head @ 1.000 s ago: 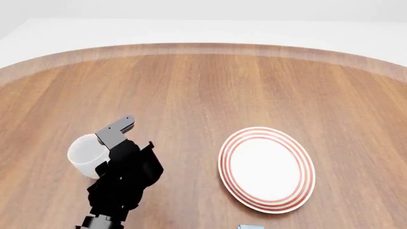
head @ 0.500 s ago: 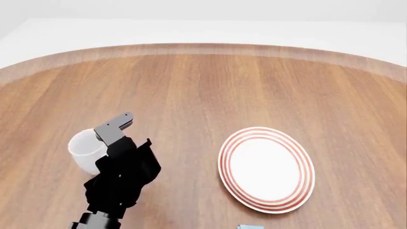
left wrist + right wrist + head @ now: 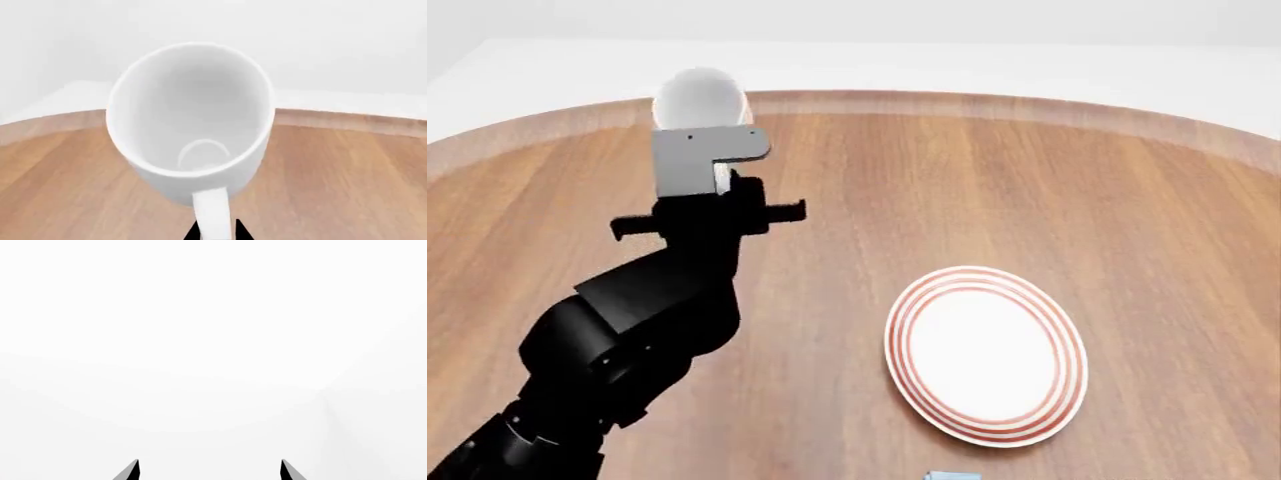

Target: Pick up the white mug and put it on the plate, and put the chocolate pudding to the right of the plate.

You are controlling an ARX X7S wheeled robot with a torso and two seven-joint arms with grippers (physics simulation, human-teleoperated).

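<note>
While the mug (image 3: 701, 98) hangs well above the counter (image 3: 961, 180) at far left, the left end effector (image 3: 710, 172) grips it by the handle. Plate (image 3: 986, 354) sits bare at near right, well apart from the mug. Pudding (image 3: 953, 476): only a sliver shows at the near edge, just below the plate. Right end effector (image 3: 209, 470) is parted and empty. Judgement: pick done; both placements remain.
</note>
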